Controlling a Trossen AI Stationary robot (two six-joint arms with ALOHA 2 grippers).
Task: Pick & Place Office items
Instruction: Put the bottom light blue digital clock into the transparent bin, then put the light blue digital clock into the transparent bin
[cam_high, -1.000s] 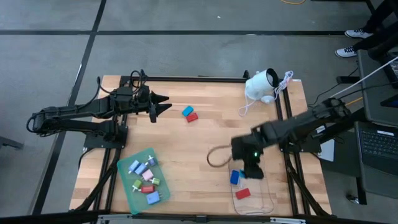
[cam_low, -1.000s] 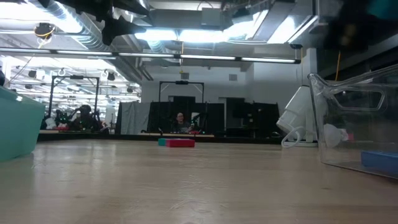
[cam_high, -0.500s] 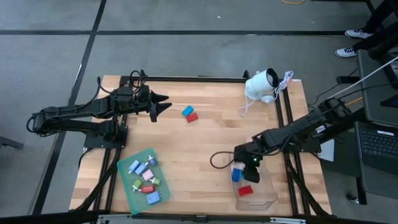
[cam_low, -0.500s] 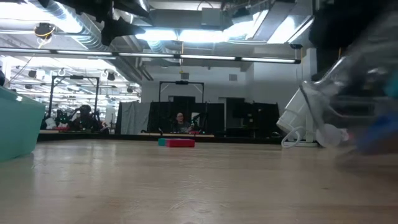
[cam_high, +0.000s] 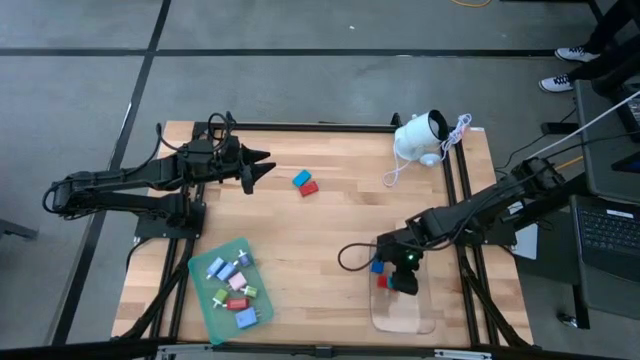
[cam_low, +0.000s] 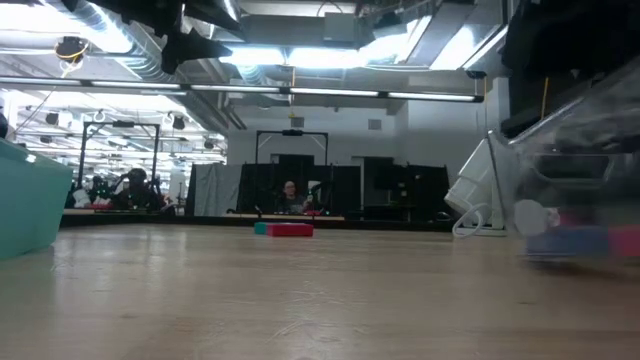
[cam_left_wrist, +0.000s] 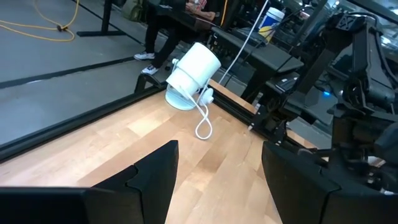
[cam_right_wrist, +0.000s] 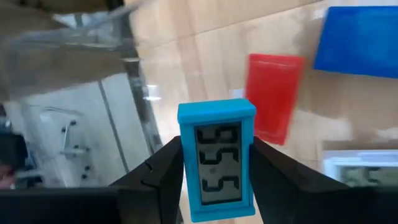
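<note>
The left claw hangs over the far left part of the surface, and its fingers are spread apart with nothing between them. It waits there. A light blue piece and a red piece lie touching each other on the wood, just past the tips of this claw, so the left arm is the nearer one for those two. Nearer the front edge sits the green tray with a bunch of little pieces in it.

Over on the right, the right claw is low, right at the far end of the clear tray. Its fingers are squeezed on a small blue clock. The clock stands tall between the fingers, with its long side running along them and its number face looking back at the wrist. Just beyond the claw, a red piece and a blue piece lie flat inside the tray, and a white piece lies to one side. The clock looks like it goes down next to them, so the free spot right under the claw is what matters.
</note>
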